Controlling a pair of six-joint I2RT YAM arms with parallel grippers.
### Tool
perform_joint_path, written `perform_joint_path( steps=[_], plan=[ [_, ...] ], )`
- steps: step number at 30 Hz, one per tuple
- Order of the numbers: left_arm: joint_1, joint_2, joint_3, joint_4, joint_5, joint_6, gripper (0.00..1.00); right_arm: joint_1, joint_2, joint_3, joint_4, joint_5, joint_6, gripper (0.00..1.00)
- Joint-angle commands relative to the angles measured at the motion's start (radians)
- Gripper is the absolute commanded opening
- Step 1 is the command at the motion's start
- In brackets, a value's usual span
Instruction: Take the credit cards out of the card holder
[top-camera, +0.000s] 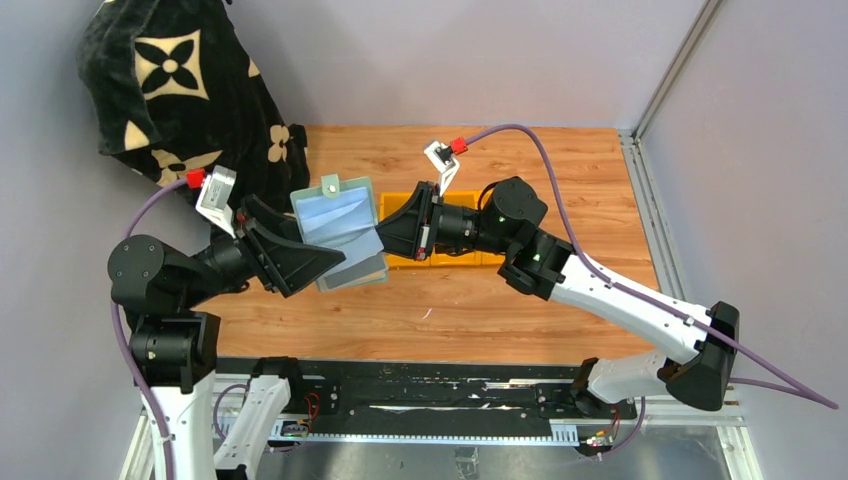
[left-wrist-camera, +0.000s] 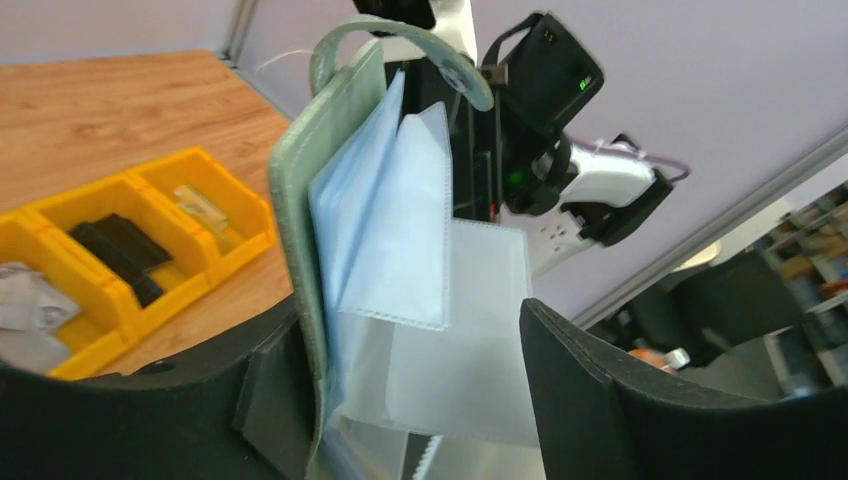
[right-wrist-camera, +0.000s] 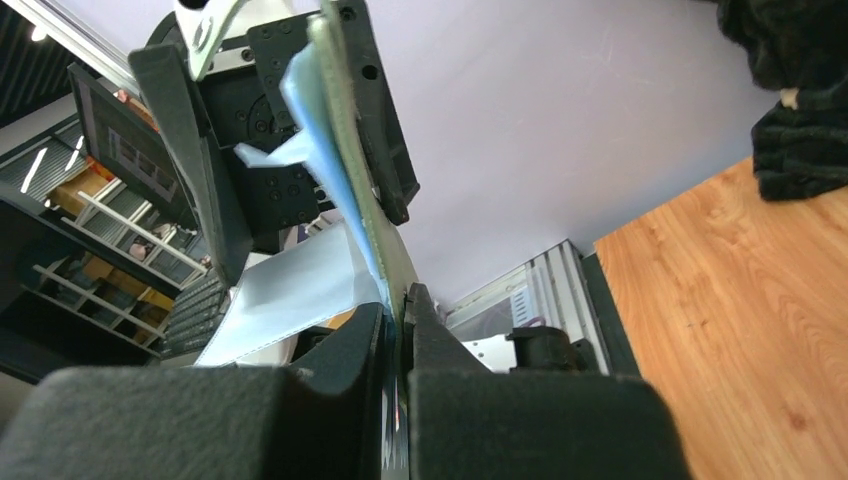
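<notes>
Left hand (left-wrist-camera: 410, 335) spread around the card holder (top-camera: 338, 228), aloft mid-frame.
Over the wooden tabletop (top-camera: 520, 310) I see my right hand (right-wrist-camera: 398, 300) clamped on the holder's green edge, while the left's fingers stand apart either side of its fanned pale-blue sleeves (left-wrist-camera: 400, 230).

Sage-green card holder (left-wrist-camera: 297, 200), pale-blue pockets (left-wrist-camera: 385, 230)
</notes>
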Motion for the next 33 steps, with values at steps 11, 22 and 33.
perform_joint_path(
  steps=[11,22,33],
  plan=[
    [-0.001,-0.075,0.101,-0.305,0.163,0.598,0.61,-0.048,0.020,0.081,-0.136,-0.053,0.119,0.00],
    [-0.001,-0.123,0.085,-0.475,0.105,0.898,0.70,-0.065,0.061,0.148,-0.211,-0.070,0.203,0.00],
    [-0.001,-0.213,-0.048,-0.428,-0.265,1.164,0.81,0.055,0.157,0.481,-0.865,0.360,-0.113,0.00]
  ],
)
